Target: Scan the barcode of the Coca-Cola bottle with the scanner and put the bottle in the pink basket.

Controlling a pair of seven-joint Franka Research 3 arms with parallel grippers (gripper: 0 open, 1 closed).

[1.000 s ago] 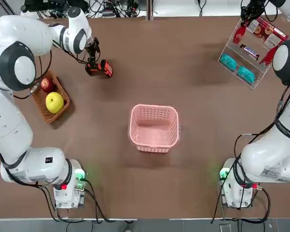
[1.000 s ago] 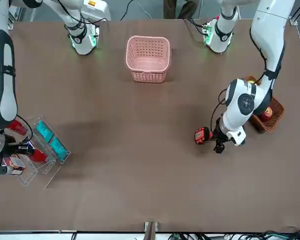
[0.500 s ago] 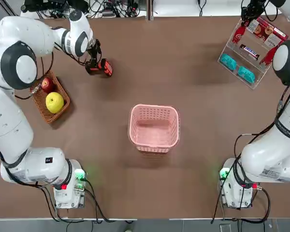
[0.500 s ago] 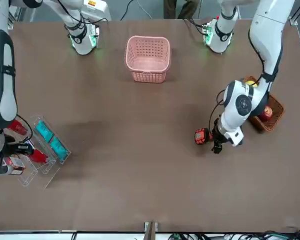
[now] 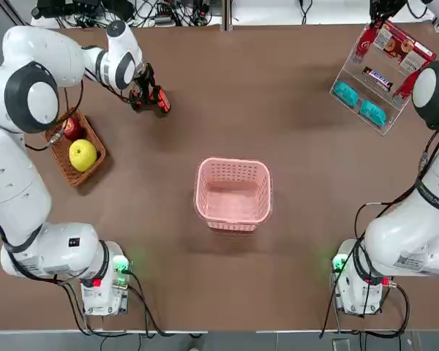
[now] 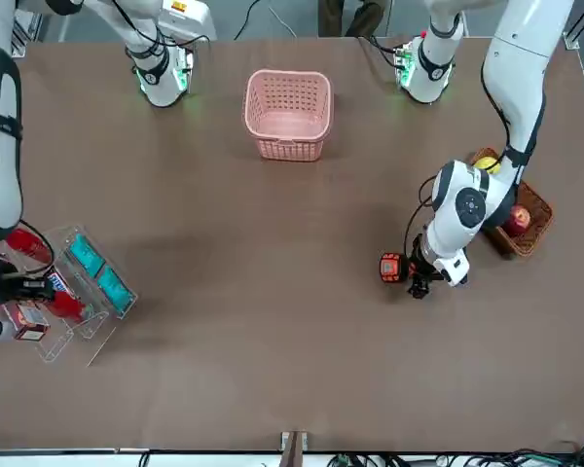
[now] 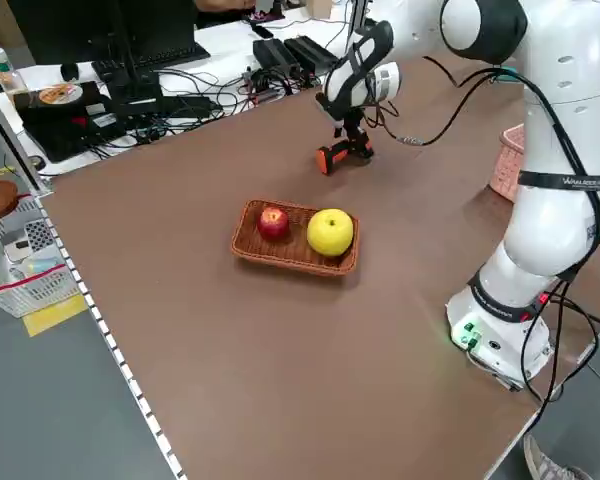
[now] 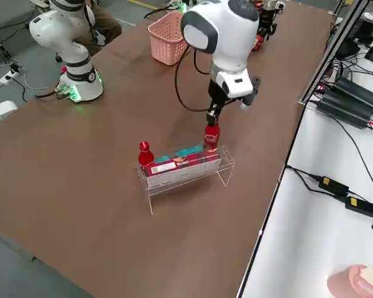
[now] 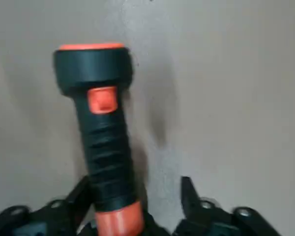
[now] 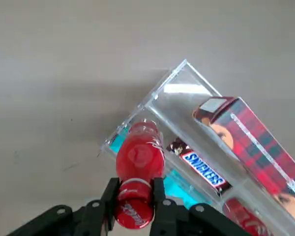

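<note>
Red Coca-Cola bottle (image 10: 136,189): pinched in our right gripper (image 10: 133,202) above the clear rack (image 10: 187,88). Scanner (image 9: 101,132): between our left gripper's (image 9: 137,196) spread fingers. Risk: bottle slipping, or scanner twisting, if gripped off-centre.

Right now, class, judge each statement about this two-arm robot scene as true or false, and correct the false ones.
1. The right gripper is shut on the Coca-Cola bottle. True.
2. The pink basket already holds a bottle. False: nothing shows inside it.
3. The scanner sits between the fingers of the left gripper, which are open. True.
4. The wicker basket holds three apples. False: it holds two fruits, one red, one yellow.
5. A second red bottle stands at the other end of the clear rack. True.
6. The scanner lies inside the pink basket. False: it is on the table near the wicker basket.
</note>
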